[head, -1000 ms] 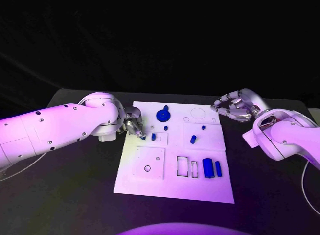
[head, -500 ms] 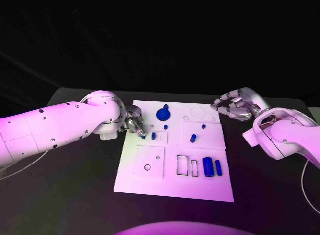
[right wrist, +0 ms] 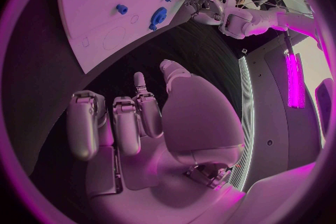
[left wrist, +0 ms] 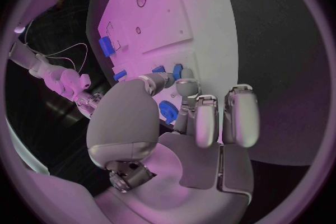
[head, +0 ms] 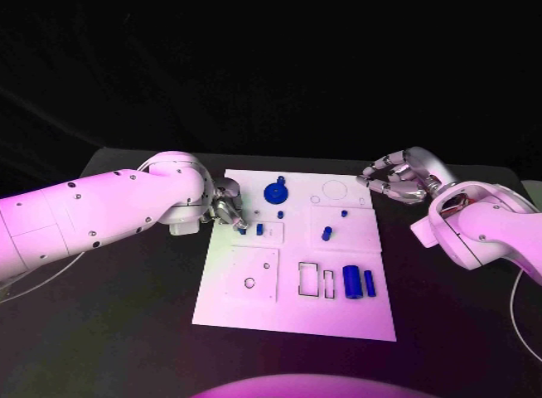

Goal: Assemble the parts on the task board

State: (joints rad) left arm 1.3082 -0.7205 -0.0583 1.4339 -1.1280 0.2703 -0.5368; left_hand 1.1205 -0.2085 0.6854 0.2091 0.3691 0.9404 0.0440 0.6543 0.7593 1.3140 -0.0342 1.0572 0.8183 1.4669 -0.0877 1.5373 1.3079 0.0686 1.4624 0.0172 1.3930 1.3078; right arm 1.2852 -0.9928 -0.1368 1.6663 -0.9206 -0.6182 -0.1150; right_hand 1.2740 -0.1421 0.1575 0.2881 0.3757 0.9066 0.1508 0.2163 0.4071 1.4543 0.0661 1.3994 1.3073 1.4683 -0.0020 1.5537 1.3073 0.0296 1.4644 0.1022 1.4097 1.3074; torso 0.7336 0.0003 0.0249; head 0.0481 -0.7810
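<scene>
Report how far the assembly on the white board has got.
Early stage. On the task board a round blue part sits near the far edge and two blue bars lie beside empty rectangular slots. The left hand works at small blue pieces by the board's left edge. The right hand hovers off the board, holding nothing.

The robot's left arm [head: 92, 217] has crept slightly farther in over the black table, its white elbow housing now a touch nearer the far left corner of the white rectangular task board [head: 297, 319]. The silver left hand [head: 228, 208] has eased a little to the right along the board's left edge, its fingertips [head: 240, 225] nearly shut at the small blue part [head: 243, 231] lying there.
</scene>
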